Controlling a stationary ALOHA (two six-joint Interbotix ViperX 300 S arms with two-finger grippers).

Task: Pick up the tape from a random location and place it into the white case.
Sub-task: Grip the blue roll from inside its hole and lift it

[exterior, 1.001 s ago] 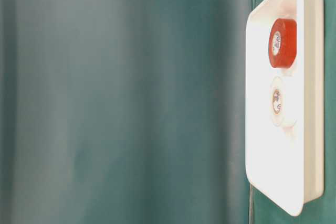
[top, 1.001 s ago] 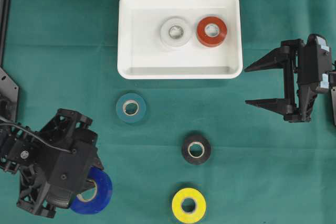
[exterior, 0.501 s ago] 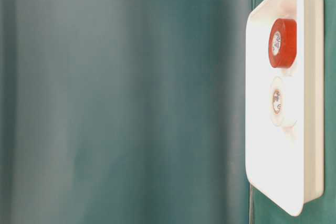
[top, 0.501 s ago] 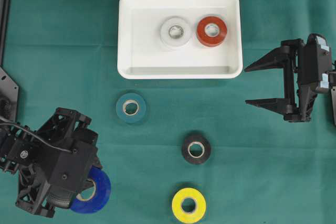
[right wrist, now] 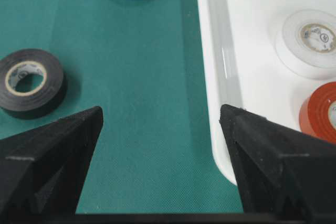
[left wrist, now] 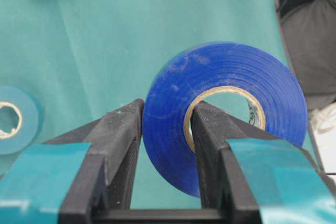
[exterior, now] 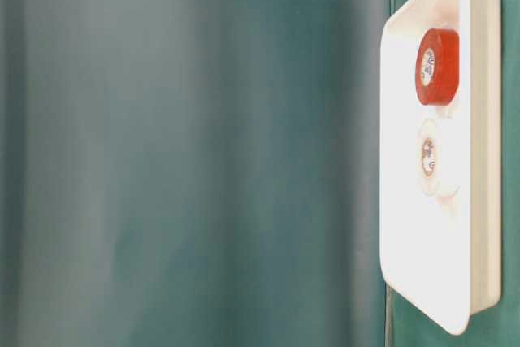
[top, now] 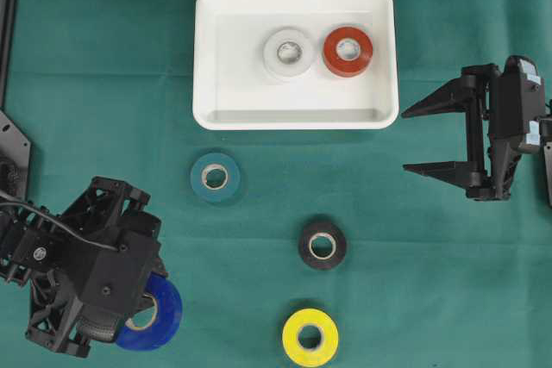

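Observation:
My left gripper is at the front left, shut on a blue tape roll. In the left wrist view one finger is inside the roll's hole and the other is outside, pinching the wall of the blue tape. The roll is tilted, well above the cloth. The white case sits at the back middle and holds a white roll and a red roll. My right gripper is open and empty, just right of the case's near right corner.
A teal roll, a black roll and a yellow roll lie on the green cloth in front of the case. The table-level view shows the case with its red roll.
The left gripper and the blue roll have barely moved since a second ago. The right arm has not moved.

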